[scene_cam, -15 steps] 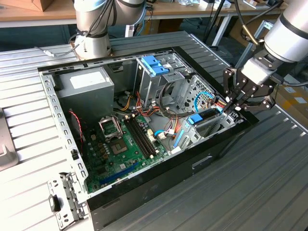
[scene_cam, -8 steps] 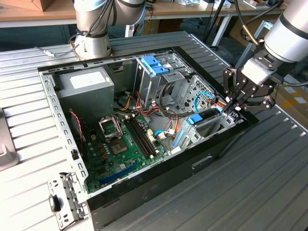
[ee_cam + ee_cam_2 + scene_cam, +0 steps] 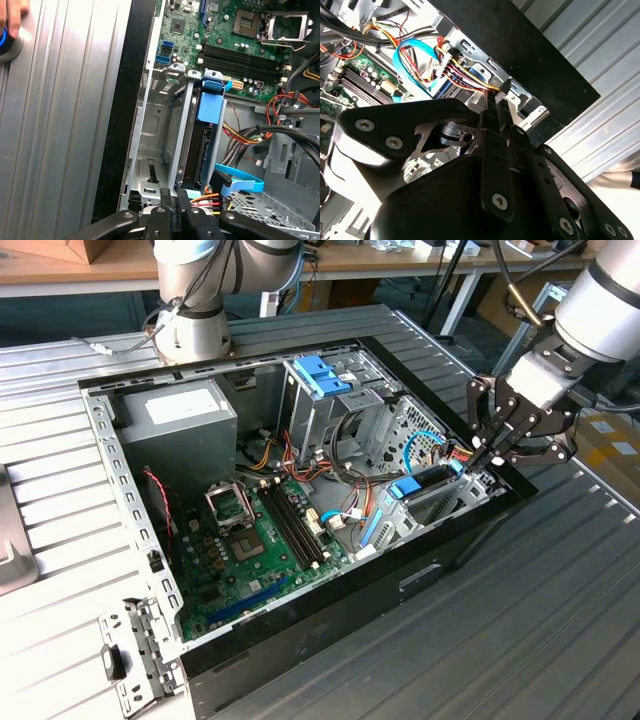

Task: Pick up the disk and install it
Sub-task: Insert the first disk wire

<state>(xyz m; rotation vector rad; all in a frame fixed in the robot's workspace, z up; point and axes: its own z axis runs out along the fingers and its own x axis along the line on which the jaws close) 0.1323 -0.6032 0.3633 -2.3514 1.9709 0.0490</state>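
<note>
The disk [image 3: 428, 480] stands on edge in the drive bay at the case's front corner, on the exterior view's right, and its blue rail [image 3: 211, 102] shows along its top edge. Coloured power wires [image 3: 455, 75] and a blue data cable [image 3: 240, 184] run to its end. My gripper [image 3: 487, 460] hovers just over that end of the bay, beside the case's black wall [image 3: 400, 580]. In both wrist views its fingers [image 3: 496, 107] are nearly shut, with the cable plug pinched between their tips.
The open computer case holds a green motherboard [image 3: 255, 540], a grey power-supply box [image 3: 175, 425] and a metal drive cage with a blue clip [image 3: 320, 375]. A loose metal bracket [image 3: 130, 660] lies on the ribbed table. A person's hand [image 3: 10, 17] rests on a blue button.
</note>
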